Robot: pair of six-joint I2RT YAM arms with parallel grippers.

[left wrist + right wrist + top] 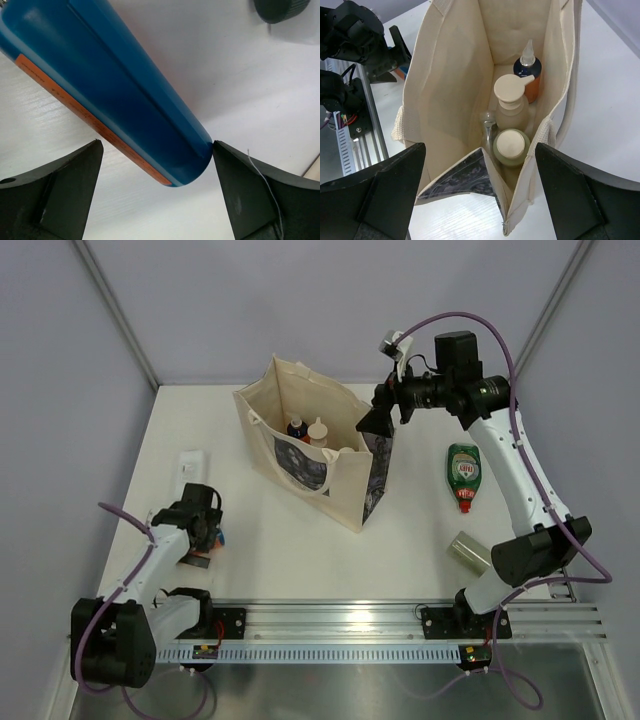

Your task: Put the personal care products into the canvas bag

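— So, what is in the canvas bag [320,445]?
— Four things stand in it: an orange spray bottle [527,70], a beige bottle [510,102], a clear bottle and a sage-green bottle [511,146] with a pale round cap. The bag stands open on the white table [270,550].
— And your jaws?
— My right gripper [480,146] hangs over the bag's mouth, jaws wide apart, holding nothing. My left gripper [157,150] is down low, jaws spread too. The blue-orange cylinder [115,95] lies between them.
— What is outside the bag?
— The green red-capped bottle [463,472] and grey tube [468,550] lie to its right, the white box [190,465] to its left.
— Any words?
— All too small to read. The bag has dark prints.
— And the room?
— Pale grey walls, and a metal rail [400,620] at the near edge.
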